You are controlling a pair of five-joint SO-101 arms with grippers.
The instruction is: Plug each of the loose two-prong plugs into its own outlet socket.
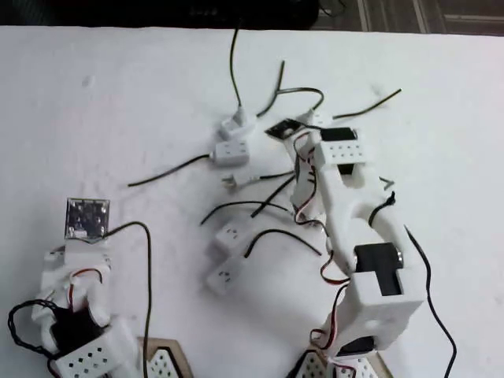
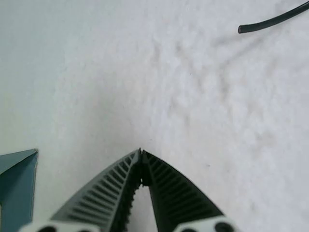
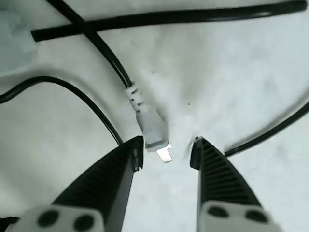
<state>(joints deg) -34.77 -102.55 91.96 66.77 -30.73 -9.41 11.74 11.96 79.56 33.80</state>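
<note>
The left gripper [image 2: 141, 162] hangs over bare table [image 1: 142, 94], its fingers pinched together at the tips with nothing between them; a cut cable end [image 2: 244, 29] lies well off from it; the left arm [image 1: 75, 276] sits folded at the near left corner. The right arm [image 1: 346, 197] lies stretched toward the middle of the table; the right gripper [image 3: 166, 144] stands spread wide, one finger on either side of a white plug [image 3: 150, 126] that lies flat on the table, prong end toward the gripper; one finger is just beside the plug and the other stands clear, so nothing is clamped. Black cables [image 3: 159, 17] cross beyond it. Left of that arm's tip, the far socket [image 1: 231, 151] has a seated plug [image 1: 236, 124] in it, its cable running away up the table; just nearer than that socket lies a second plug [image 1: 234, 181], loose on the table; nearer again sit the middle socket [image 1: 228, 236] and the near socket [image 1: 222, 277], close together, both with nothing in them.
</note>
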